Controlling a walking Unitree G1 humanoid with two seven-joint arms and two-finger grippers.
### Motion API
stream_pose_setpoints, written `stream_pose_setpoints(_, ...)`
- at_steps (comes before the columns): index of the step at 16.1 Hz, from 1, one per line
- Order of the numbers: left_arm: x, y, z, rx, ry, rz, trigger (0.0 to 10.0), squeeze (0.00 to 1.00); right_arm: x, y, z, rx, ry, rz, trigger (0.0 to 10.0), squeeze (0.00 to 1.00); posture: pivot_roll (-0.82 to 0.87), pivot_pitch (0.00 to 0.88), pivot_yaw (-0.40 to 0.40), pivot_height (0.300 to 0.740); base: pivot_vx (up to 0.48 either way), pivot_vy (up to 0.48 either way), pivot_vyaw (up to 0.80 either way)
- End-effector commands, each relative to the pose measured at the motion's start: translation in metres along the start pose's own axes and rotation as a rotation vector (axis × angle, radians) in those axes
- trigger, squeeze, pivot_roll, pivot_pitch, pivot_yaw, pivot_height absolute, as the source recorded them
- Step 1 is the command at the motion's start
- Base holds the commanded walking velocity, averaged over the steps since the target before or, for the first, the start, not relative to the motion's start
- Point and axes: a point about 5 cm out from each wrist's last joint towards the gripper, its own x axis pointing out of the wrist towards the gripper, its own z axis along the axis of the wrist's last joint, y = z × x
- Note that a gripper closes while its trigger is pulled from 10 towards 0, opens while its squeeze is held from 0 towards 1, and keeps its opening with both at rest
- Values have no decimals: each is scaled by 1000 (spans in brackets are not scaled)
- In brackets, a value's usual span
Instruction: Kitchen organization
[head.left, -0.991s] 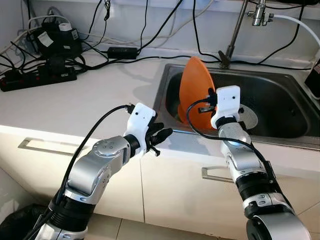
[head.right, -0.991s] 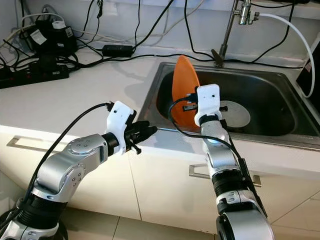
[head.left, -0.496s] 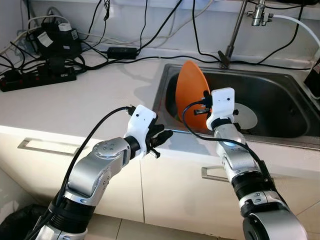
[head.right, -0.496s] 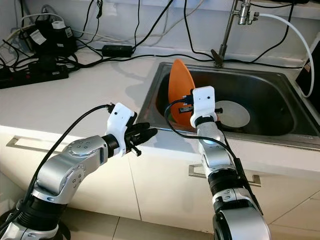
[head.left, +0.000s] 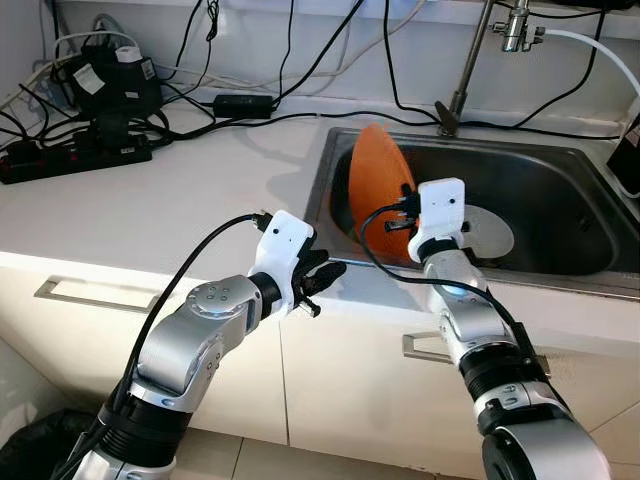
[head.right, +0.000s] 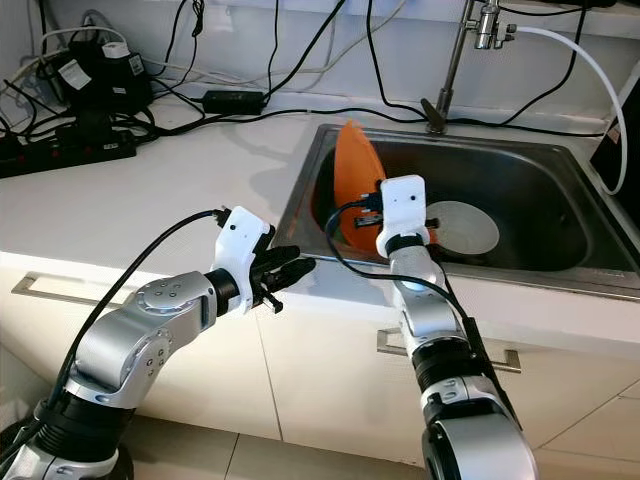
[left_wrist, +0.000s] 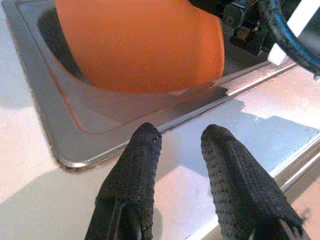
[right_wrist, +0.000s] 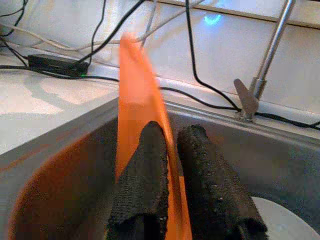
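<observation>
Right gripper (right_wrist: 169, 150): jaws pinched on rim of orange plate (head.left: 375, 190), holding it on edge, upright, inside sink (head.left: 560, 190) at its left end. Left gripper (left_wrist: 181, 145): jaws slightly apart, empty, over counter (head.left: 150, 200) just beside sink's front-left corner. Progress, my read: early/mid — plate gripped & being lowered into sink; white plate (head.right: 462, 228) on sink floor untouched. Orange plate looks plain, smooth, thin; no visible dirt.
</observation>
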Motion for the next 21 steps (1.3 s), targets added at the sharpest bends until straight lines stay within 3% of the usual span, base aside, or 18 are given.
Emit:
stream_pose_setpoints(1, -1, -2, 1, 13, 0, -9, 10000, 0, 5, 1, 8, -2, -32, 7, 10000, 945, 90, 0, 20, 740, 0, 0, 0)
stream_pose_setpoints(2, -1, -2, 1, 13, 1, -9, 10000, 0, 5, 1, 8, -3, -31, 6, 10000, 945, 90, 0, 20, 740, 0, 0, 0)
stream_pose_setpoints(3, -1, -2, 1, 12, 1, -6, 10000, 0, 5, 1, 7, -5, -27, 5, 10000, 0, 90, 0, 20, 740, 0, 0, 0)
stream_pose_setpoints(10, -1, 0, 2, 15, 1, 0, 10000, 0, 5, 0, 6, -9, -19, 2, 10000, 0, 88, 2, 21, 740, 0, 0, 0)
stream_pose_setpoints(13, -1, 4, 3, 19, -17, 37, 10000, 0, 6, -1, 16, 47, -56, -11, 10000, 0, 83, 5, 24, 740, 0, 0, 0)
stream_pose_setpoints(16, -2, 17, 14, -17, -154, 214, 10000, 0, 6, -4, 33, 72, -134, -14, 10000, 0, 75, 6, 23, 740, 0, 0, 0)
stream_pose_setpoints(17, -5, 23, 21, 35, -207, 290, 10000, 0, 6, -6, 41, 89, -169, -16, 10000, 0, 71, 8, 23, 740, 0, 0, 0)
stream_pose_setpoints(21, -15, 43, 51, 31, -431, 489, 10000, 0, -6, -14, 53, 109, -261, -15, 10000, 0, 52, 9, 19, 740, 0, 0, 0)
